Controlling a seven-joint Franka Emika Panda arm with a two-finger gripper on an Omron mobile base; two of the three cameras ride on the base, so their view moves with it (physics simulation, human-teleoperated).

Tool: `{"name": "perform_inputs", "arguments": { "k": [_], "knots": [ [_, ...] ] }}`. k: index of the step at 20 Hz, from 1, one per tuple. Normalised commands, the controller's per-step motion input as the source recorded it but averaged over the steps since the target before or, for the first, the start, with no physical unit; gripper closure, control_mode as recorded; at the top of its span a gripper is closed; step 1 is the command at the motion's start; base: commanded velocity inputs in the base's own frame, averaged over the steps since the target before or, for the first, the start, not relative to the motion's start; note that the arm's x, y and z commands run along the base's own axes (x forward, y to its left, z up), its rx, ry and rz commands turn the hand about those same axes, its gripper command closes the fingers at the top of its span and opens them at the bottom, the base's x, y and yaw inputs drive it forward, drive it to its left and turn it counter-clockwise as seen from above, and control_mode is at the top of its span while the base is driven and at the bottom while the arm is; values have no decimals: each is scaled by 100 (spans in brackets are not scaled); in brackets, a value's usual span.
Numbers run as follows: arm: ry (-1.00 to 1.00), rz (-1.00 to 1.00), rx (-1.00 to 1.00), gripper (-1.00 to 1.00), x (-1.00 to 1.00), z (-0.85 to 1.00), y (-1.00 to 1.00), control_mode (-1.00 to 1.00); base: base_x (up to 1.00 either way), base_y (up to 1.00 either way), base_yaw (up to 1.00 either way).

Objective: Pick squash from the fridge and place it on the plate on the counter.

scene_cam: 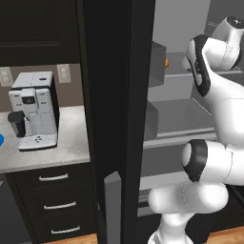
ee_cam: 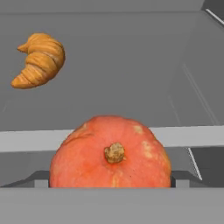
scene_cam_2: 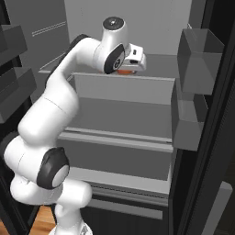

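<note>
In the hand view the squash sat right at the gripper, its stem facing the camera and its lower part hidden behind a grey band at the bottom of the view; the finger tips could not be seen, so how far the jaws stood open, or whether they held it, could not be told. Beyond it a croissant lay on the grey shelf. In the right base view the arm reached up and forward into the open fridge, the gripper angled down over the squash on an upper shelf.
</note>
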Motion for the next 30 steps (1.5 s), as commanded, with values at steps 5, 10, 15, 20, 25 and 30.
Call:
{"name": "perform_inputs", "arguments": {
  "k": [5,10,15,20,25,30],
  "knots": [
    [0,-1,0,100,-100,1,41,-100,0,0,0],
    [0,-1,0,100,-100,0,36,-100,0,0,0],
    [0,-1,0,100,-100,0,35,-100,0,0,0],
    [0,0,0,100,-100,-10,47,-100,0,0,0],
    [0,1,0,100,-90,-3,60,-100,0,0,0],
    [0,3,0,100,-54,0,65,-100,0,0,0]
  ]
}}
